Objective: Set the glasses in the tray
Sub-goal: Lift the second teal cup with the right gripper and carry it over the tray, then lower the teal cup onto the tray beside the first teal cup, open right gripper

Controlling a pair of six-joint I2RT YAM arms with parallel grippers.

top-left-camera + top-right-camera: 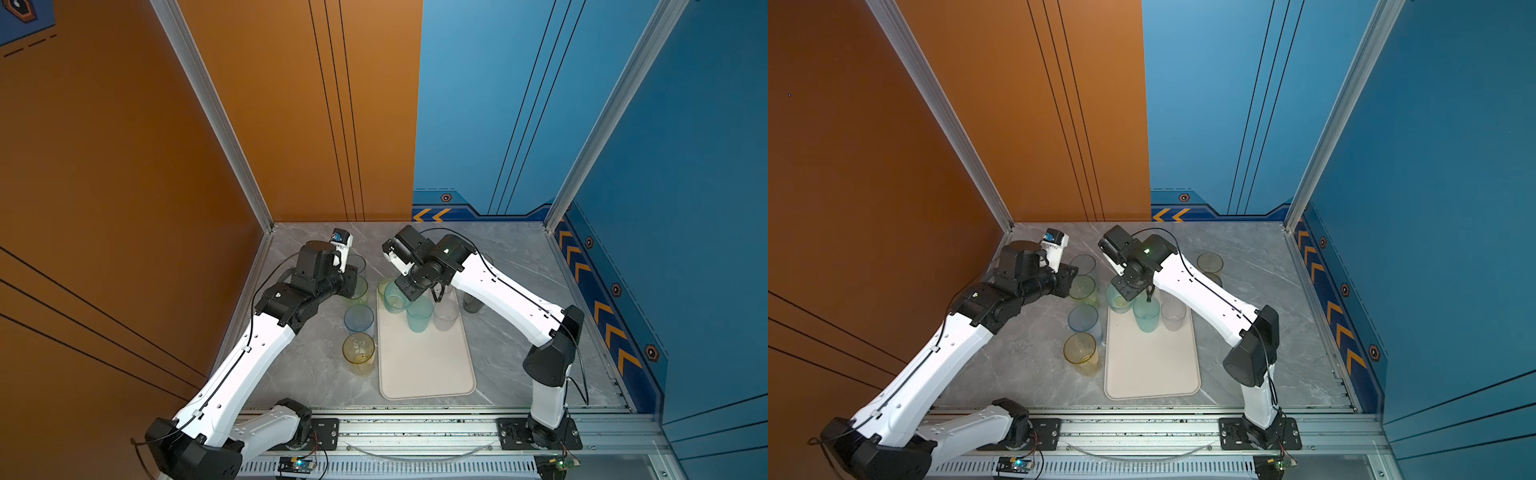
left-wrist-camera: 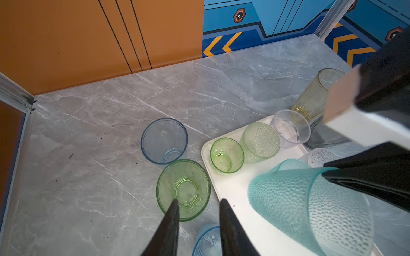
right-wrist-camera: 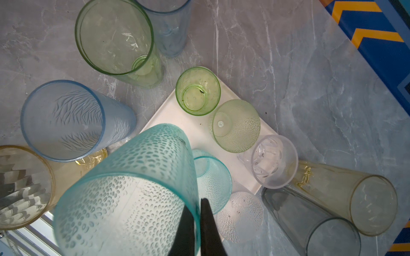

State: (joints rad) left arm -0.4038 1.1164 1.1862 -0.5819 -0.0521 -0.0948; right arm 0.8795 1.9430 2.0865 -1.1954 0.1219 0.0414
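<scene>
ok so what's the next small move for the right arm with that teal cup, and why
Probably tip it upright and lower it onto a bare part of the tray. The right jaws are shut on the rim of the teal dimpled tumbler, which hangs tilted above the tray's far end, beside a smaller teal glass already on the tray, so it looks ready to be set down.

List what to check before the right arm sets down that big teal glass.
1. Grip: the right gripper fingers pinch the big teal glass by its wall: ok.
2. Position: held glass above the tray: ok.
3. Space: the tray's near half is bare: ok.
4. Attitude: held glass hanging upright: cannot tell.
5. Neighbour: small teal glass clear of the held one: cannot tell.
6. Other arm: left gripper open, holding nothing, over the green glass on the table: ok.
</scene>
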